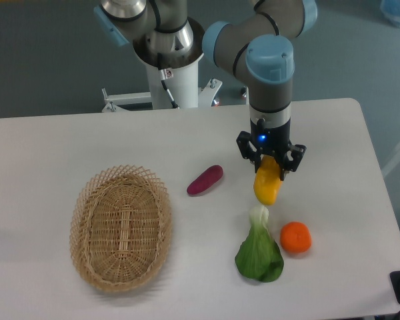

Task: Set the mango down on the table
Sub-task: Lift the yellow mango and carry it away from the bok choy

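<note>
My jaws (269, 168) clench the mango (267, 186), which hangs well above the desk (333, 133), over the bok choy (259, 254). The orange (296, 238) sits beside the bok choy; the sweet potato (205, 179) and basket (121, 227) lie farther off.

The arm reaches forward from its white base column at the far edge, grey links joined by blue-capped joints. The last joint, with a light blue cap, sits above the wrist, which points straight down. A small blue light glows on the black wrist housing. Below it the black end effector (270, 171) hangs vertically, its two fingers (248, 149) spread to either side and clamped on the mango (267, 185)
</note>
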Available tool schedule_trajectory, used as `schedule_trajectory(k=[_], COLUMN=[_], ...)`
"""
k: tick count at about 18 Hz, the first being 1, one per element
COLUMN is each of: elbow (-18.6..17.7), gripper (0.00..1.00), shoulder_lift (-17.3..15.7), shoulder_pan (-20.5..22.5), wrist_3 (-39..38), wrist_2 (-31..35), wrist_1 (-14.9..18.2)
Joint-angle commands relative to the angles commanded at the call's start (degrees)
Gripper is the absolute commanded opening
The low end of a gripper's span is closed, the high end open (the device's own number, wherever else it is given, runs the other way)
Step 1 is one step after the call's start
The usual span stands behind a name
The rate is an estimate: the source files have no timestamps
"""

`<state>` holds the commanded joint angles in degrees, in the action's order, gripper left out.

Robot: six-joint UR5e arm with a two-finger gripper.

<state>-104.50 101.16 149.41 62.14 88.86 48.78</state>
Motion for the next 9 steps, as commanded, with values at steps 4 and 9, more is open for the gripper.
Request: schedule_trajectory(k=[4, 9], elbow=[0.9, 0.9], gripper=[0.44, 0.44], shoulder_lift=[-0.1, 0.0], shoulder_pan=[1.1, 5.3], wrist_3=[0.1, 6.0], wrist_2=[-0.1, -1.2], wrist_1=[0.3, 0.4])
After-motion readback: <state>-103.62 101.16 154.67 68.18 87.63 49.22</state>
